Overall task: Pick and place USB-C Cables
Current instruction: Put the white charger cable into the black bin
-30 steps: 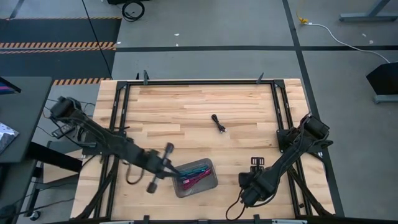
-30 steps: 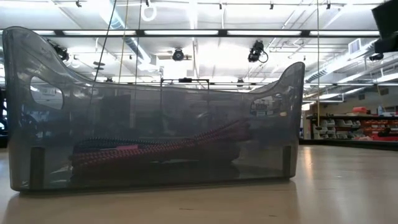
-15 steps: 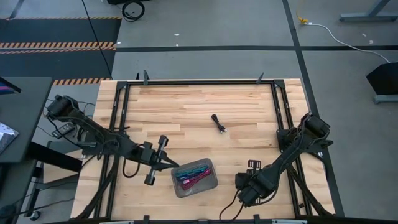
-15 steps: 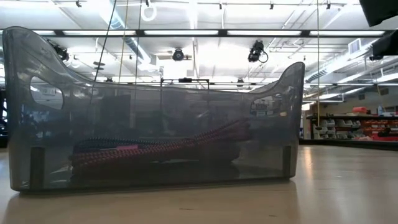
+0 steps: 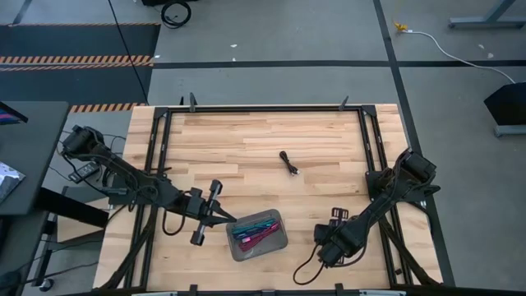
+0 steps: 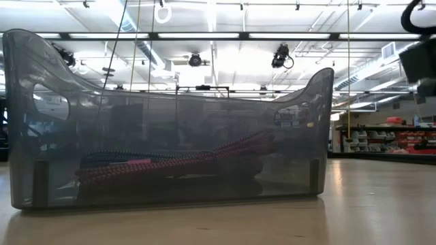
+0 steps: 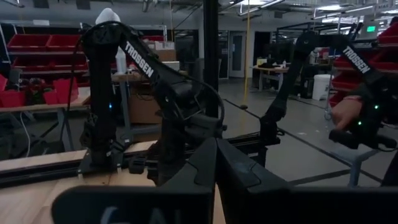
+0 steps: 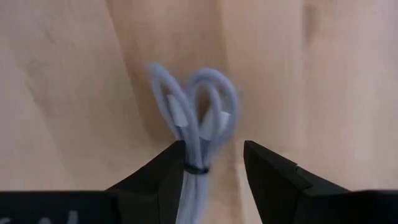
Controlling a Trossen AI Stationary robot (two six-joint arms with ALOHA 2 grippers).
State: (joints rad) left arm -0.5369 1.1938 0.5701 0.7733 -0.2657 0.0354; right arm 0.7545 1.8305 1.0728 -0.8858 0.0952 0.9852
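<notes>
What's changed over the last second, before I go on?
The left claw has moved back a little, high above the table, shut and empty. The right claw shifted slightly and now straddles the silver-grey cable, open. The cables in the tray and the black cable stayed put.

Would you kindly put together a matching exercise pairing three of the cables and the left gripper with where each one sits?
Things:
1. black cable
2. silver-grey cable
3. red cable
4. left gripper

Places:
A. inside the tray
B. alone on the table
C. between the right gripper's open fingers
D. shut, high above the table

Pairs: 1-B, 2-C, 3-A, 4-D
</notes>
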